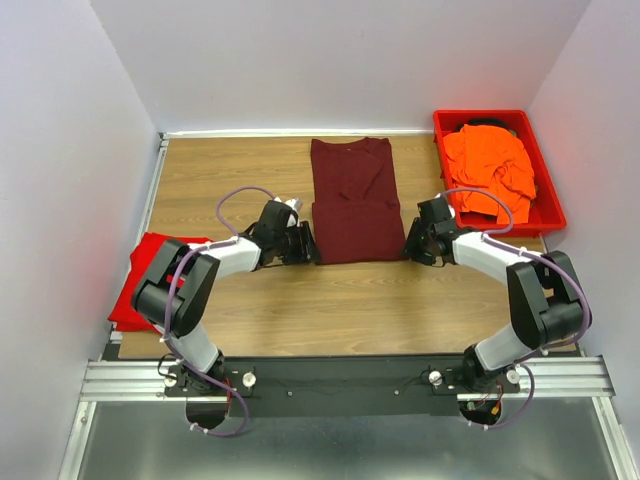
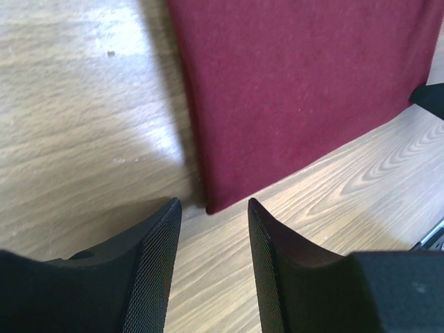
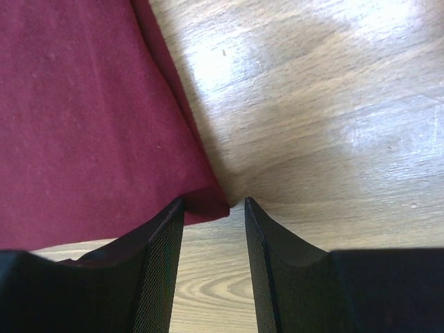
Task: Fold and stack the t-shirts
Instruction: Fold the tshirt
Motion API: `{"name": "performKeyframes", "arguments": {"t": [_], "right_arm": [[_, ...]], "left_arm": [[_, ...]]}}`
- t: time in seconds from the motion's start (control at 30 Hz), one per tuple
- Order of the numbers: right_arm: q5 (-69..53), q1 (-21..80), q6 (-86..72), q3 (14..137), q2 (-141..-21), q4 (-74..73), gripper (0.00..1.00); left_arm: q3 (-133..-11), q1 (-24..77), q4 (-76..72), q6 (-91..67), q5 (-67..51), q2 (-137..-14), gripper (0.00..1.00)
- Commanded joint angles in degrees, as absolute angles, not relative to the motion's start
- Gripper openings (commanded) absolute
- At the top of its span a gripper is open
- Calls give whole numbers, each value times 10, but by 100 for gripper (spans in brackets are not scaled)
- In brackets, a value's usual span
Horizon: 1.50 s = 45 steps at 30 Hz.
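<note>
The dark maroon t-shirt (image 2: 298, 90) lies flat on the wooden bench (image 2: 76, 118), filling the upper right of the view. Its near corner points at the gap of the left gripper (image 2: 212, 205) — the two black jaws stand apart, one on each side of it — and a shadow runs along the shirt's left edge.

A wood-grain table (image 1: 250, 190) fills the middle, boxed in by plain white walls: back wall (image 1: 340, 60), left wall (image 1: 60, 150) and right wall (image 1: 610, 120). A metal rail (image 1: 350, 372) runs along the table's near edge, with a grey surface (image 1: 350, 445) below it. Soft light leaves pale glare patches (image 3: 208, 66) on the wood.
</note>
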State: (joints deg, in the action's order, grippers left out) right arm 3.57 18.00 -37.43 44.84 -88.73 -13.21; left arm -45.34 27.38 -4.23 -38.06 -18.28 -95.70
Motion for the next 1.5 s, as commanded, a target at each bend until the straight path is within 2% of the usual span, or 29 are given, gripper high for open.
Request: {"name": "performKeyframes", "arguments": {"t": [0.0,0.53,0.67,0.73,0.77,0.83,0.93,1.23,1.47], "right_arm": [[37,178,-374,455,-908,-127,47],[9,179,-372,462,-944,-101,39],[4,179,-368,461,-945,-100,32],[3,178,-367,458,-940,-100,24],[4,178,-366,459,-940,-100,21],[-11,179,-364,455,-934,-100,11],[-26,179,-363,441,-914,-102,1],[-64,179,-367,370,-796,-141,0],[-100,180,-367,338,-628,-252,1]], "left_arm": [[-445,275,-42,-381,-181,-986,50],[-461,300,-39,-386,-158,-1026,36],[-463,302,-37,-389,-159,-1025,27],[-470,302,-30,-386,-158,-1022,15],[-474,302,-26,-384,-158,-1021,6],[-478,302,-16,-381,-159,-1015,0],[-476,302,-4,-377,-162,-991,0],[-419,307,54,-361,-161,-879,0],[-353,340,113,-387,-159,-753,0]]}}
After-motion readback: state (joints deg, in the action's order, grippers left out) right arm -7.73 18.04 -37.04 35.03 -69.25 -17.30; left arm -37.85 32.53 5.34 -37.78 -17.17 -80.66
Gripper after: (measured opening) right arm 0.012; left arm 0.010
